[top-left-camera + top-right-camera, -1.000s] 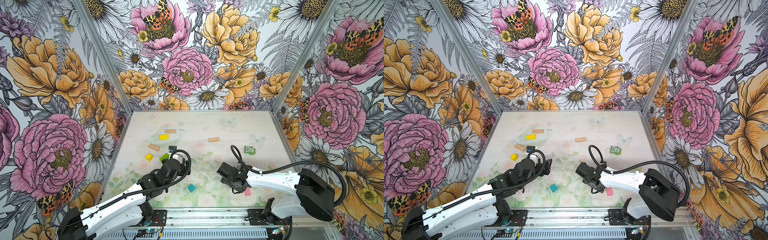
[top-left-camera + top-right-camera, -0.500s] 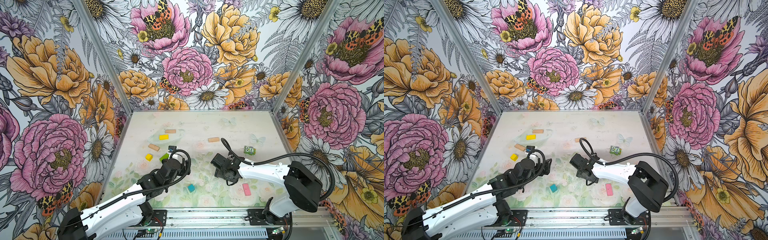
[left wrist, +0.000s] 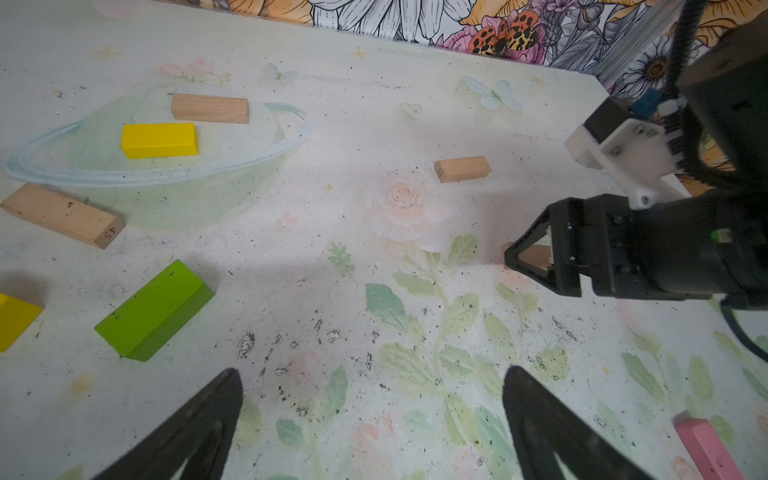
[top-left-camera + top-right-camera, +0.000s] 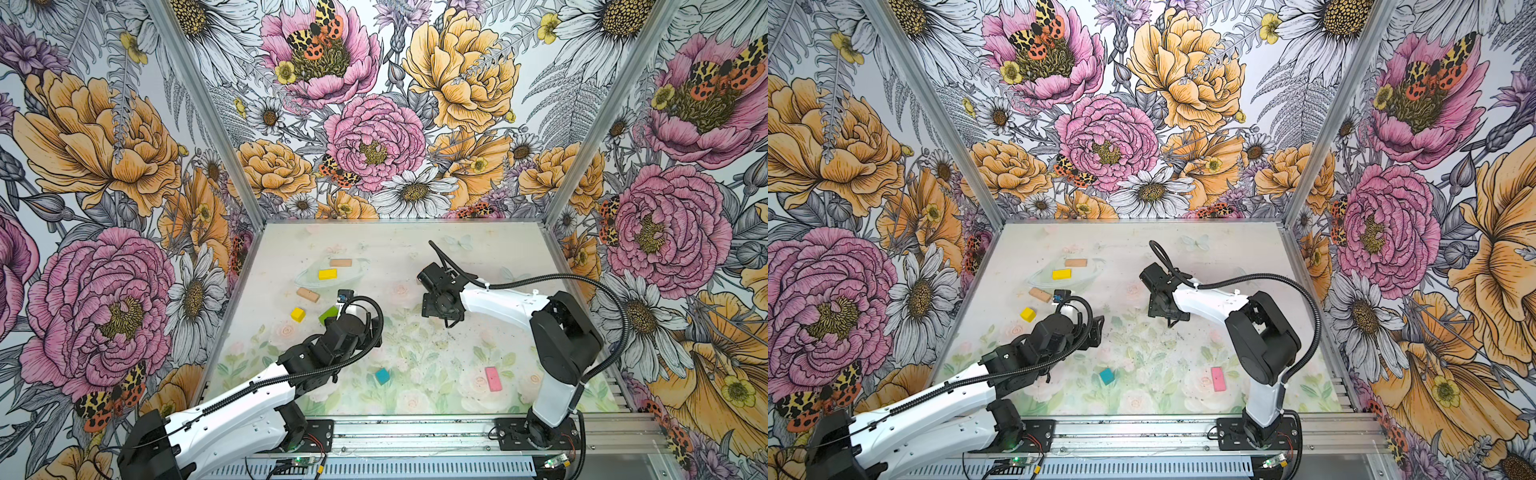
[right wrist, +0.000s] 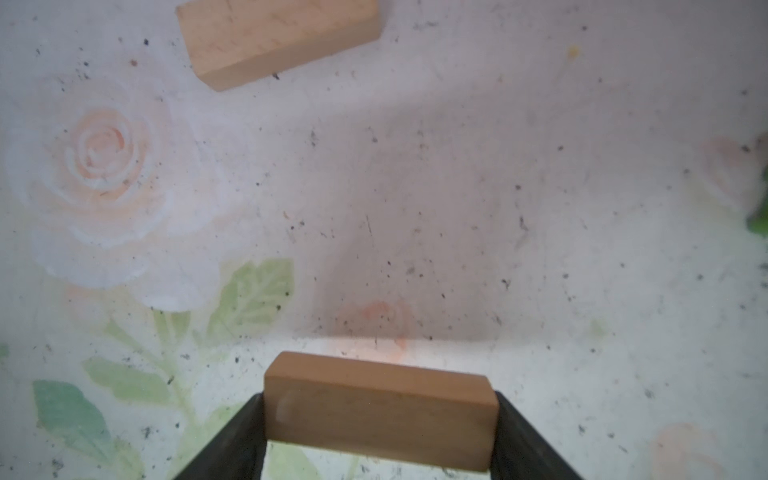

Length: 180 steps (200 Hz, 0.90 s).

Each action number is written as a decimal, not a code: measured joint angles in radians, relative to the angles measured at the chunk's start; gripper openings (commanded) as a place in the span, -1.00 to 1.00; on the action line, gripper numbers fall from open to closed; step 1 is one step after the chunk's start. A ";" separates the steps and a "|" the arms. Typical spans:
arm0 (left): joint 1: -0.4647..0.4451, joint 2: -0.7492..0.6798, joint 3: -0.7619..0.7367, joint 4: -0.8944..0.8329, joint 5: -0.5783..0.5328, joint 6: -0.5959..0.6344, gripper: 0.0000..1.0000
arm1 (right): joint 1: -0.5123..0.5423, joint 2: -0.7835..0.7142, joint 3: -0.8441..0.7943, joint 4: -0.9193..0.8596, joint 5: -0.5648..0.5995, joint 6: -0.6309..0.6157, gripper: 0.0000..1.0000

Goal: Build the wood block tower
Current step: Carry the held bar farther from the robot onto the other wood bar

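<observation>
R hand (image 5: 380,440) clenched on a tan plank (image 5: 380,411), gripped by its ends, mid-bench, right of centre. Cdn't tell if it touched the bench (image 4: 478,249). 2nd plank (image 5: 282,37) lay flat just beyond it. L hand (image 3: 372,374) hung spread wide w/ nothing in it, lime block (image 3: 153,309) near on its left. None stacked: yellow cube (image 4: 298,314), 3rd plank (image 4: 308,294), yellow bar (image 4: 327,274) & 4th plank (image 4: 340,262) far left. Teal cube (image 4: 382,375) near centre, pink slab (image 4: 493,378) near right.
</observation>
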 measured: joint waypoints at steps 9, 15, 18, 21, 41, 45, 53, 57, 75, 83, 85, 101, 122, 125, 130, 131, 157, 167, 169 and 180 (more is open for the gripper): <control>0.000 0.002 0.003 -0.003 -0.001 -0.006 0.98 | -0.018 0.035 0.033 0.001 -0.011 -0.026 0.42; 0.000 0.004 0.006 -0.005 -0.004 -0.010 0.98 | -0.028 0.055 0.052 0.001 -0.017 -0.041 0.42; 0.000 0.004 0.007 -0.005 -0.005 -0.011 0.98 | -0.035 0.064 0.060 0.000 -0.023 -0.048 0.42; 0.000 0.005 0.008 -0.006 -0.006 -0.013 0.98 | -0.040 0.072 0.068 0.001 -0.024 -0.055 0.42; 0.000 0.005 0.014 -0.008 -0.015 -0.029 0.98 | -0.065 0.117 0.114 0.000 -0.042 -0.095 0.42; 0.000 0.005 0.016 -0.009 -0.016 -0.033 0.98 | -0.070 0.124 0.121 0.000 -0.047 -0.101 0.42; 0.000 0.005 0.019 -0.010 -0.020 -0.037 0.98 | -0.079 0.134 0.138 -0.002 -0.050 -0.114 0.42; 0.000 0.005 0.021 -0.012 -0.023 -0.039 0.98 | -0.081 0.138 0.143 -0.002 -0.051 -0.118 0.42; -0.001 0.010 0.031 -0.012 -0.030 -0.049 0.98 | -0.090 0.161 0.180 -0.003 -0.062 -0.143 0.43; -0.003 0.015 0.036 -0.012 -0.031 -0.054 0.98 | -0.092 0.172 0.197 -0.002 -0.070 -0.150 0.43; -0.003 0.016 0.037 -0.012 -0.031 -0.055 0.98 | -0.092 0.175 0.200 -0.002 -0.073 -0.152 0.43; -0.007 0.025 0.045 -0.012 -0.038 -0.059 0.98 | -0.092 0.190 0.217 0.000 -0.083 -0.167 0.44; -0.010 0.038 0.050 -0.014 -0.047 -0.062 0.98 | -0.092 0.204 0.227 -0.002 -0.094 -0.177 0.45; -0.010 0.041 0.051 -0.014 -0.050 -0.062 0.98 | -0.092 0.207 0.230 -0.002 -0.095 -0.180 0.45; -0.010 0.045 0.053 -0.015 -0.050 -0.062 0.98 | -0.092 0.211 0.233 -0.003 -0.095 -0.182 0.45; -0.010 0.047 0.054 -0.015 -0.051 -0.062 0.98 | -0.092 0.212 0.234 -0.002 -0.095 -0.184 0.45; -0.011 0.069 0.067 -0.016 -0.053 -0.062 0.98 | -0.092 0.236 0.254 -0.003 -0.099 -0.195 0.45; -0.014 0.078 0.072 -0.015 -0.054 -0.062 0.98 | -0.092 0.244 0.263 -0.002 -0.101 -0.196 0.45; -0.014 0.079 0.074 -0.015 -0.054 -0.062 0.98 | -0.092 0.244 0.264 -0.002 -0.102 -0.196 0.45; -0.016 0.086 0.079 -0.015 -0.055 -0.062 0.98 | -0.095 0.248 0.272 -0.003 -0.102 -0.199 0.46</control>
